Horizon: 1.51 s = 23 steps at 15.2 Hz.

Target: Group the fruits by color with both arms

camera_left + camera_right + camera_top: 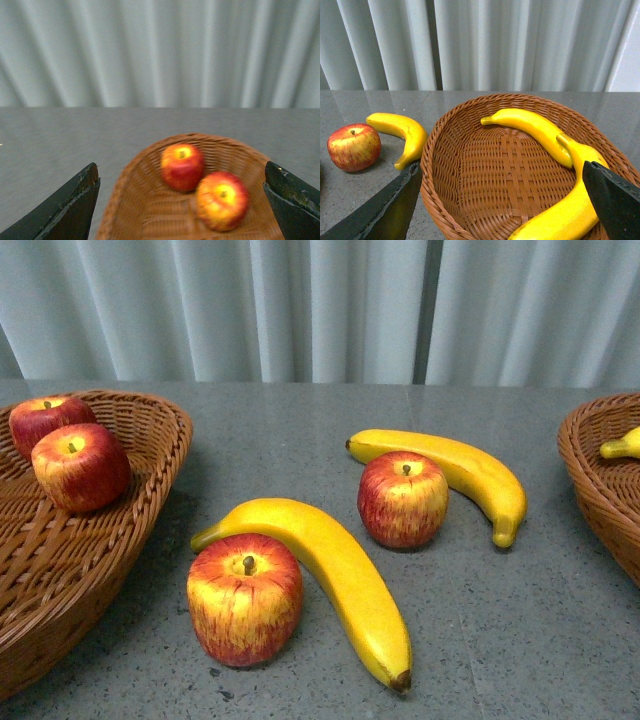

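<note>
Two red apples (245, 598) (403, 498) and two yellow bananas (335, 570) (460, 472) lie on the grey table between the baskets. The left wicker basket (150, 455) holds two more apples (80, 466) (48, 420). In the left wrist view, my left gripper (182, 200) hangs open above those apples (182, 166) (222, 200). My right gripper (507, 200) is open over the right basket (470, 170), which holds two bananas (535, 127) (570, 210). Neither arm shows in the front view.
The right basket's rim (590, 475) sits at the table's right edge with a banana tip (622, 446) showing. A pale pleated curtain (320, 310) hangs behind the table. In the right wrist view an apple (354, 146) and banana (400, 131) lie beside the basket.
</note>
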Each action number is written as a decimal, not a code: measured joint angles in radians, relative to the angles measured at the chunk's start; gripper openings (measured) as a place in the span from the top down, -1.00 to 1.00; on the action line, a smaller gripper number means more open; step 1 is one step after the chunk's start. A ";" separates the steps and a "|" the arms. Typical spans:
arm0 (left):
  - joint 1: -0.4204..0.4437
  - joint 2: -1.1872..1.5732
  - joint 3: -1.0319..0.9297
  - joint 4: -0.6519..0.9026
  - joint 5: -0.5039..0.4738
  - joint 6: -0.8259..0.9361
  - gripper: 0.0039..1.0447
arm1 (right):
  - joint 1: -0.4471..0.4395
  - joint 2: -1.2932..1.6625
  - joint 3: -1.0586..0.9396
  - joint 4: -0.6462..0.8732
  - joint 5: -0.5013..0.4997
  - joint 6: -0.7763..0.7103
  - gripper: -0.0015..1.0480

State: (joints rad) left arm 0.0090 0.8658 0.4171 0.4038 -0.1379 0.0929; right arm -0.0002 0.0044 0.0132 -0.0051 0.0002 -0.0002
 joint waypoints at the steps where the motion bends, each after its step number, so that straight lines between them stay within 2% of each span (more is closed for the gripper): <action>1: -0.040 0.106 0.073 -0.030 0.113 0.003 -0.88 | 0.000 0.000 0.000 0.001 0.000 0.000 -0.87; 3: -0.154 0.245 0.172 -0.089 0.281 0.032 -0.88 | 0.000 0.000 0.000 0.000 0.000 0.000 -0.87; 5: -0.275 0.328 0.203 -0.135 0.410 0.073 -0.88 | 0.000 0.000 0.000 0.000 0.000 0.000 -0.87; 7: -0.354 0.429 0.214 -0.197 0.402 0.138 -0.88 | 0.000 0.000 0.000 0.000 0.000 0.000 -0.87; 11: -0.370 0.576 0.250 -0.208 0.401 0.236 -0.88 | 0.000 0.000 0.000 0.000 0.000 0.000 -0.87; 13: -0.370 0.624 0.251 -0.201 0.447 0.272 -0.88 | 0.000 0.000 0.000 0.000 0.000 0.000 -0.87; 23: -0.398 0.685 0.271 -0.257 0.456 0.360 -0.88 | 0.000 0.000 0.000 0.000 0.000 0.000 -0.87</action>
State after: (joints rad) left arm -0.3893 1.5505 0.6880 0.1463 0.3180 0.4534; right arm -0.0002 0.0044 0.0132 -0.0048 -0.0002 -0.0002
